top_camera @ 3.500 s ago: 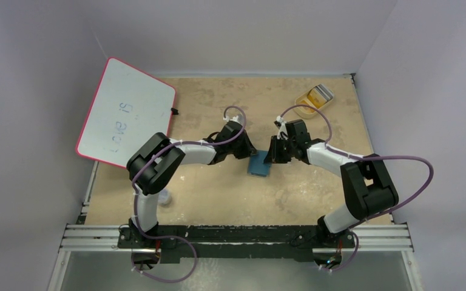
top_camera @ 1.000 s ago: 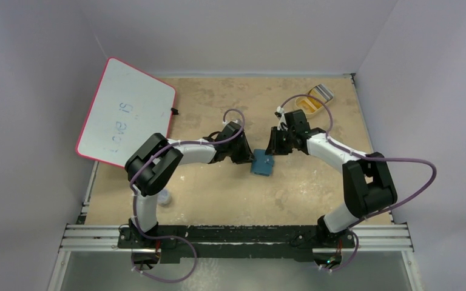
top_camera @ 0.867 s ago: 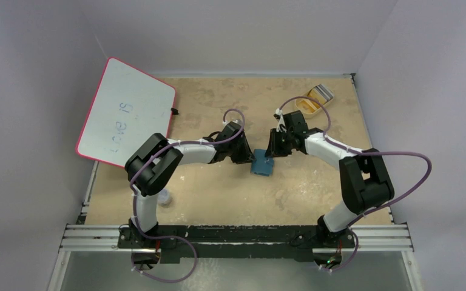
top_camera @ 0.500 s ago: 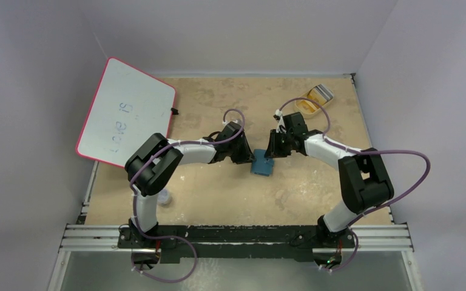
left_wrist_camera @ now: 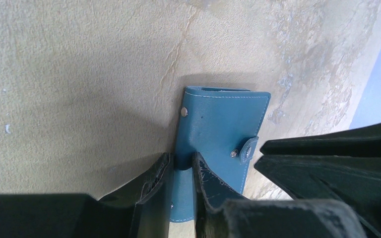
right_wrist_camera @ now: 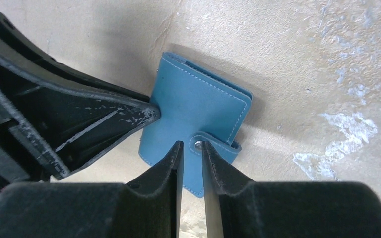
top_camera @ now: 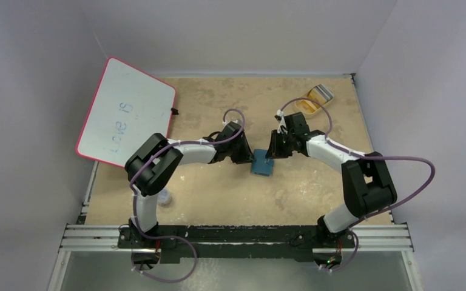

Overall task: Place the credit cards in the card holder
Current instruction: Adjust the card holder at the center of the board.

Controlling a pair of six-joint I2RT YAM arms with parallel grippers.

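Blue card holder [top_camera: 261, 163], folded shut and flat on the tabletop [top_camera: 218, 194], met by fingers from both sides.

Far left corner: pink-rimmed whiteboard [top_camera: 125, 112], handwriting on it. Centre-left: left fingers [left_wrist_camera: 154, 183] pinching the card holder's near edge, blue leather clamped between them. Centre: card holder with its snap tab [right_wrist_camera: 218, 143] unfastened at the edge. Centre-right: right fingers [right_wrist_camera: 171, 168] almost pressed together, tips either side of the tab's snap end; cannot tell whether gripping it or only touching. Far right corner: beige tray [top_camera: 298, 108] with orange and grey cards [top_camera: 311, 101] in it, well apart from the card holder.
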